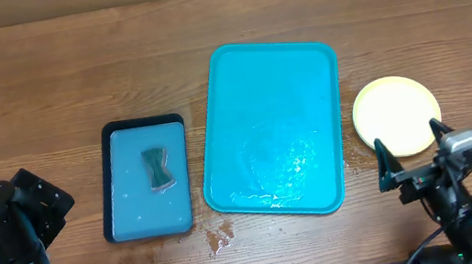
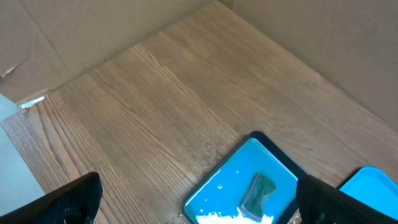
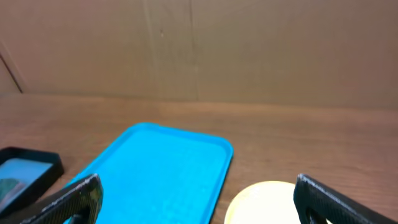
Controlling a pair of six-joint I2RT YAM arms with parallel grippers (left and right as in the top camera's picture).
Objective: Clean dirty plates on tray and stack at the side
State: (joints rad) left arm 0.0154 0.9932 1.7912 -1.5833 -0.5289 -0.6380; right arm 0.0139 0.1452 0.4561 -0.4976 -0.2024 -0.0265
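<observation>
Plates [image 1: 397, 115]: on tabletop just ahead of right hand [image 1: 410, 143], whose fingers are spread and empty. Likely light, stiff plastic, slick if wet; best taken at near rim. Tray [image 1: 272, 127]: ahead-left of same hand, bare, wet. Left hand [image 2: 199, 186]: released, sponge [image 2: 258, 191] ahead. Only the pale yellow top visible; count beneath hidden.

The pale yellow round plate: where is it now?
Overhead, the plate lies on the wooden table, right of the large teal plastic tray, near the right claw.
</observation>
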